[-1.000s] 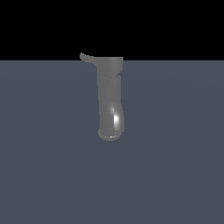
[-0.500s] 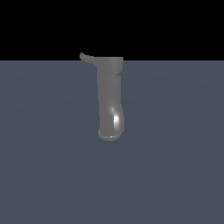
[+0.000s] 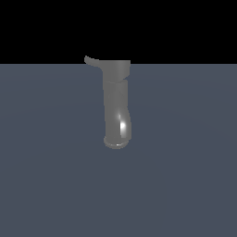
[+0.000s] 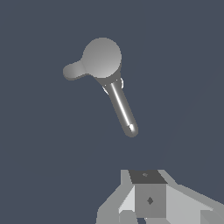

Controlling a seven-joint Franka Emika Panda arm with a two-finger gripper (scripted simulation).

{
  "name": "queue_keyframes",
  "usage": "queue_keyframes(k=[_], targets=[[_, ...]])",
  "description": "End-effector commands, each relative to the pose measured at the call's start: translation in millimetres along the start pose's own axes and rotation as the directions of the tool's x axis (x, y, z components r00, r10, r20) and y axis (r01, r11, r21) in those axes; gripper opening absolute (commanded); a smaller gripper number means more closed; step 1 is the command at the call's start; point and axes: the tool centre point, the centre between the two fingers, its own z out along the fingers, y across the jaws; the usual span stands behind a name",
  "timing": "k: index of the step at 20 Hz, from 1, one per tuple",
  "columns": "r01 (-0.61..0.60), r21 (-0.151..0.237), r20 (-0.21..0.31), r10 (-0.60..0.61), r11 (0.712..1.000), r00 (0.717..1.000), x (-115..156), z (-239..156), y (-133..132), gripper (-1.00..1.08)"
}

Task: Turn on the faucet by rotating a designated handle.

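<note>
1. The faucet (image 3: 116,106) stands alone on the flat grey floor (image 3: 185,185), spout mouth down toward the exterior camera.
2. Its handle (image 3: 92,61) juts from the top toward the exterior view's left.
3. I judge it rigid, glossy, probably slippery; I would push near the lever's tip.
4. My gripper (image 4: 148,199) hangs well clear of the faucet, touching nothing; whether its jaws are apart, I cannot tell.

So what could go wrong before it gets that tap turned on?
The claw hangs well apart from the faucet and has not touched anything, so the approach is all ahead. The handle is a thin, short lever beside a much thicker body; the claw might bump the body or slip off the lever. Whether the claw is open is unclear.
</note>
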Motion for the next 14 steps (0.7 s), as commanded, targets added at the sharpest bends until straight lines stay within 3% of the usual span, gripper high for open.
queue_keyframes(k=[1,7,14], targets=[[-0.058,0.004,0.004,0.058,0.998,0.998,11.0,4.8,-5.6,-1.0],[-0.196,0.008,0.012,0.196,0.981,0.981,36.6,18.3,-19.5,-1.0],[-0.354,0.004,0.017,0.354,0.935,0.935,65.3,37.4,-36.4,-1.0]])
